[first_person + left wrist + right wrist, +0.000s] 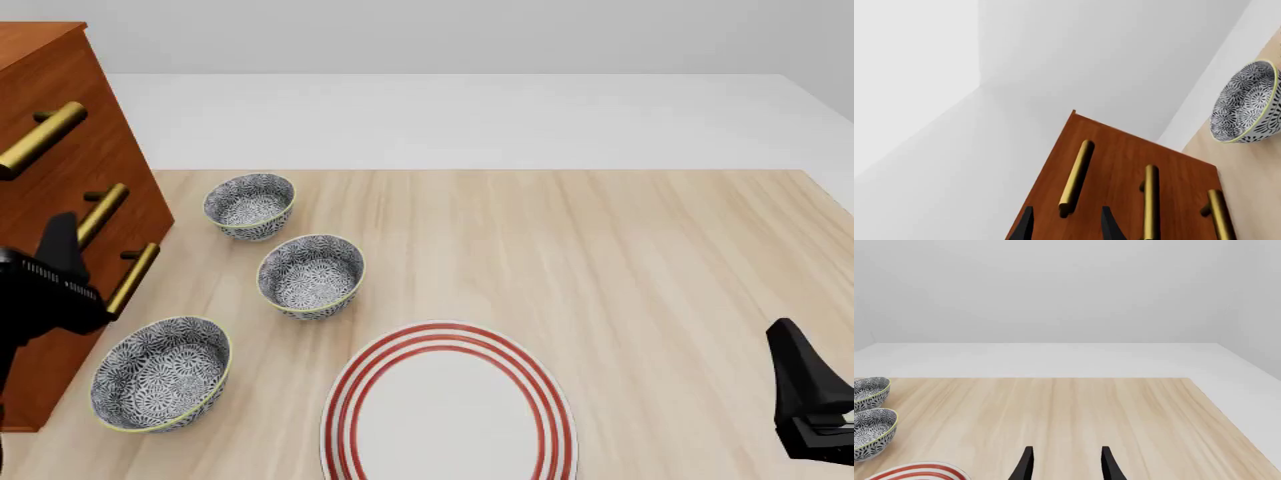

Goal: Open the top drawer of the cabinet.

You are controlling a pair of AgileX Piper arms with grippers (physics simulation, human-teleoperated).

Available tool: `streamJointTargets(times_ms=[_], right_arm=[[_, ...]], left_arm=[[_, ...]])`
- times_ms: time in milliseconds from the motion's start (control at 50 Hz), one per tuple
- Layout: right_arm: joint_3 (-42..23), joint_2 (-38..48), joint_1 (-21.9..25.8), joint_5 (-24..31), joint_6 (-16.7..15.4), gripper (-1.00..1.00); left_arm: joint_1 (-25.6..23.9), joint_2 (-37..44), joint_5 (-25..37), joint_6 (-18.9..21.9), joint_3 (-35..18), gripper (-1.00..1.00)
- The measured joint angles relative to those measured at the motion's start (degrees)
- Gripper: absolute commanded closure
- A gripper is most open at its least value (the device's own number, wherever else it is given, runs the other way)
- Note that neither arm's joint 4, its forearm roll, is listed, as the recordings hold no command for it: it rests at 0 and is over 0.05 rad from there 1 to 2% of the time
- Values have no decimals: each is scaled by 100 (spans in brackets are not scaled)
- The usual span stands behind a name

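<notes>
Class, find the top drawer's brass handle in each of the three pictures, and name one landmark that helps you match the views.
Front view: the top drawer's handle sits at the far left edge, high on the cabinet.
Left wrist view: the same handle lies just ahead of the left gripper, in line with the gap between its open fingers.
Right wrist view: not in it.
Shared landmark: the patterned bowls.

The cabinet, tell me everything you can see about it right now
The cabinet is a tall reddish-brown chest with a wood-grain look, standing at the table's left edge in the front view, only partly in frame. Its front carries three brass bar handles, one above another; the top drawer looks shut, flush with the front. The left end effector is open, its fingers clear of the top handle's end and not gripping it. The nearest patterned bowl sits close beside the cabinet's base.
</notes>
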Motion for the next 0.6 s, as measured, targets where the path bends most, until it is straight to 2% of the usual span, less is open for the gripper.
streamJointTargets(times_ms=[600], right_arm=[[0,0,0,0,0,-100]], left_arm=[[8,602,0,136,-518,-100]])
